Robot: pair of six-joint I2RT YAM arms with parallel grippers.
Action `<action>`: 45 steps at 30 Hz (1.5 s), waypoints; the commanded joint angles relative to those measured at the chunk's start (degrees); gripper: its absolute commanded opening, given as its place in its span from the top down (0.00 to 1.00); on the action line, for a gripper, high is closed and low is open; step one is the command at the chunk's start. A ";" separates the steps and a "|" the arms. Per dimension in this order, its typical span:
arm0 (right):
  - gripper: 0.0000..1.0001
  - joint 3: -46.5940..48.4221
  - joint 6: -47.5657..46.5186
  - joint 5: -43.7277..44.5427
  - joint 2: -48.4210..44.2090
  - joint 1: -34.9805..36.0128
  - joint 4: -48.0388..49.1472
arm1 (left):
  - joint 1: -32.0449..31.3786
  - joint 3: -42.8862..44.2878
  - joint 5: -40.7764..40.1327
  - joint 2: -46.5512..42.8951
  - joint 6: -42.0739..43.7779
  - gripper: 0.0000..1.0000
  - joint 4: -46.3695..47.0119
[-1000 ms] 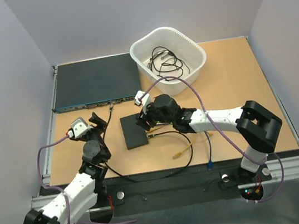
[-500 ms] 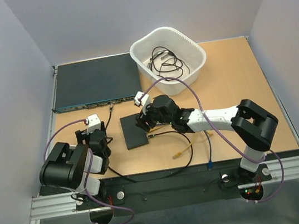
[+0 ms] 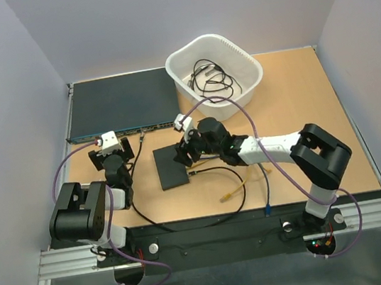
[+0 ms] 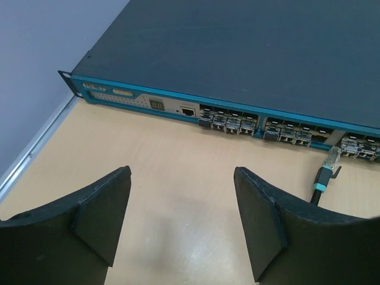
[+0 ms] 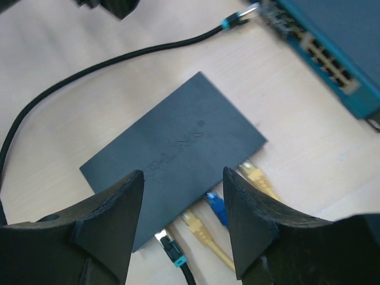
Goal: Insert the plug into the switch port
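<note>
The small matte-black box [image 5: 178, 145] lies flat on the table, also seen from above [image 3: 171, 167]. Its switch ports run along the right edge and are hidden under the lid. Several plugs lie at that edge: a black plug with a teal band [image 5: 174, 250], two yellow ones [image 5: 199, 229] and a blue one [image 5: 217, 209]. The black plug's clear tip meets the box edge; how deep it sits cannot be told. My right gripper [image 5: 184, 174] hovers open over the box, holding nothing. My left gripper [image 4: 181, 172] is open over bare table, facing the rack unit.
The wide dark rack unit [image 3: 120, 103] fills the back left, with another teal-banded black plug [image 4: 328, 164] at its port row. A white tub [image 3: 215, 74] of black cables stands at the back centre. Loose yellow [image 3: 227, 196] and blue [image 3: 266, 210] cable ends lie near the front edge.
The left arm has folded back and its gripper has shifted left and toward the rack unit, still empty. The right gripper has stayed over the black box.
</note>
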 commanded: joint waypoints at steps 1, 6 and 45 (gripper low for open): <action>0.39 -0.93 4.60 2.01 -6.38 -3.20 3.38 | 0.32 0.73 0.82 -0.94 -0.64 0.01 18.70; 0.37 -8.75 7.24 8.51 -20.16 -10.13 2.76 | 0.32 0.99 -1.02 -0.85 -1.17 0.01 18.16; 0.10 -33.55 7.69 39.74 -12.98 -42.04 30.44 | 1.29 1.08 7.68 -1.21 0.76 0.01 17.28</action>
